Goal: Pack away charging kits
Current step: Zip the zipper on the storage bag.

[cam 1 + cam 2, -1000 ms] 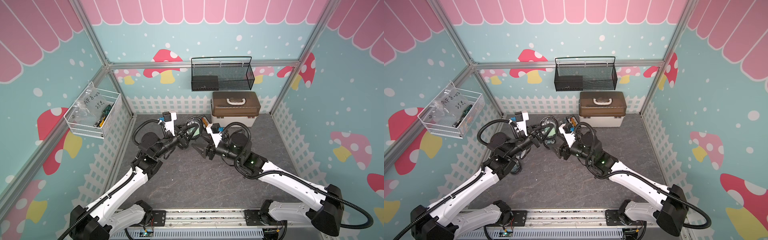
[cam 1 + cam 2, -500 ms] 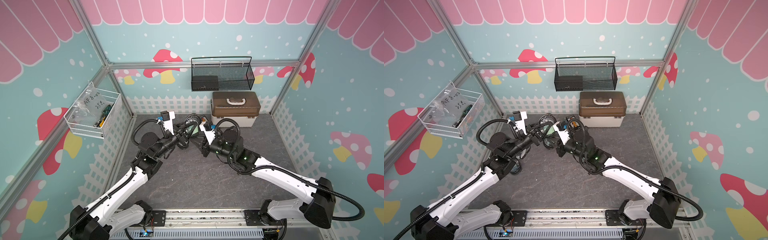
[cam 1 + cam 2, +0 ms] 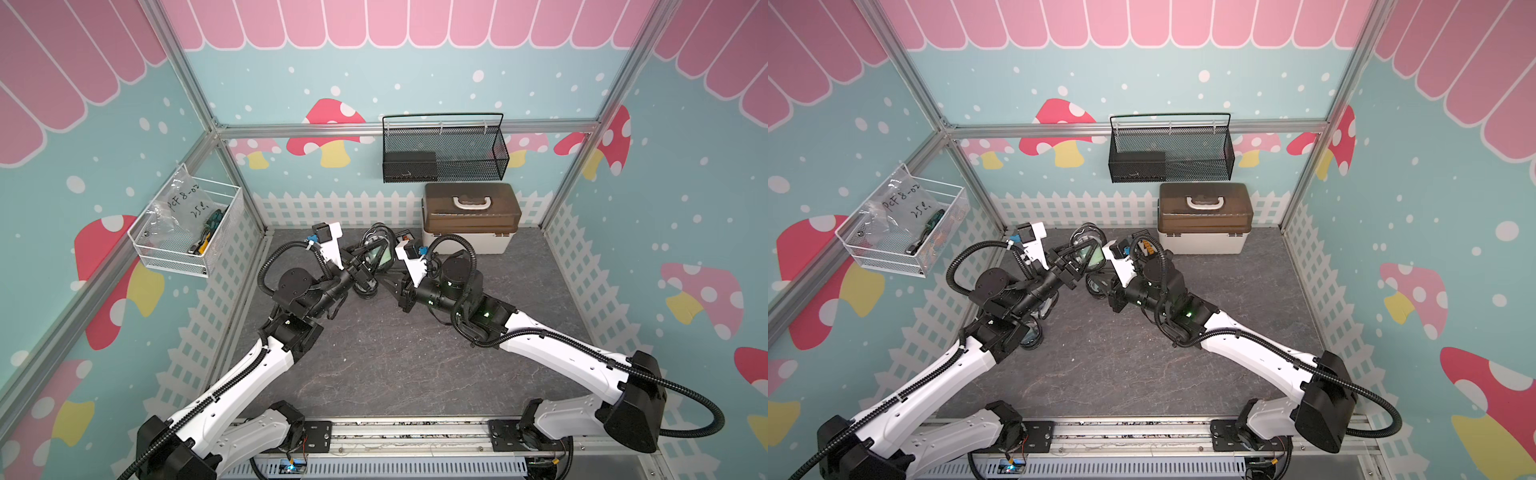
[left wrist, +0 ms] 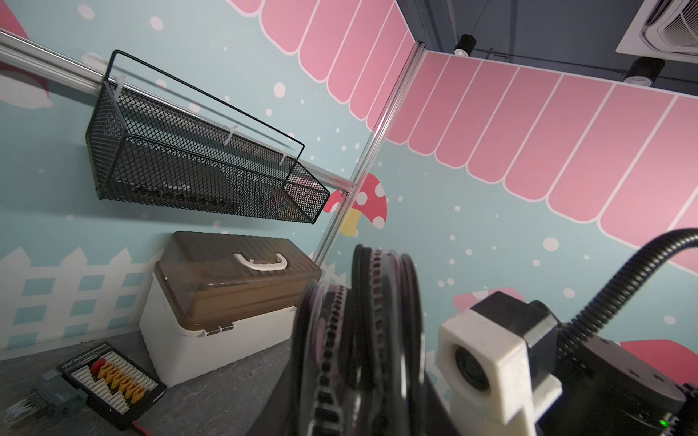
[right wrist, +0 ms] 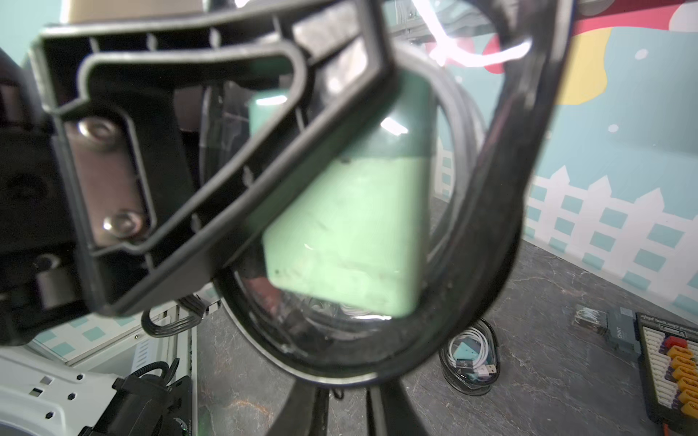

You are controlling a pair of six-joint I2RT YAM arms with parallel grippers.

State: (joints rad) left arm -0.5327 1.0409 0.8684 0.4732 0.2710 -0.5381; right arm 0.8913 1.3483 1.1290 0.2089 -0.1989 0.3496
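Observation:
One of the charging kits, a round clear case (image 3: 380,258) with a black zip rim and a teal-green plug adapter (image 5: 351,226) inside, hangs above the back of the table. My left gripper (image 3: 369,262) is shut on it, one finger (image 5: 226,151) flat across its face. The left wrist view shows the case (image 4: 362,321) edge-on. My right gripper (image 5: 355,381) meets its lower rim from the other side, jaws drawn close on the edge. Another kit (image 5: 470,358) with white cable lies on the table. A further round case (image 3: 1034,330) sits under my left arm.
A white box with a brown lid (image 3: 471,216) stands at the back wall, with a black mesh basket (image 3: 442,149) hung above it. A flat black board with orange connectors (image 5: 676,373) lies near the box. A white wire basket (image 3: 187,232) hangs on the left wall.
My right arm has moved in toward the held case and its jaws have closed from wide open to nearly together. The left arm and the case have shifted slightly to the left.

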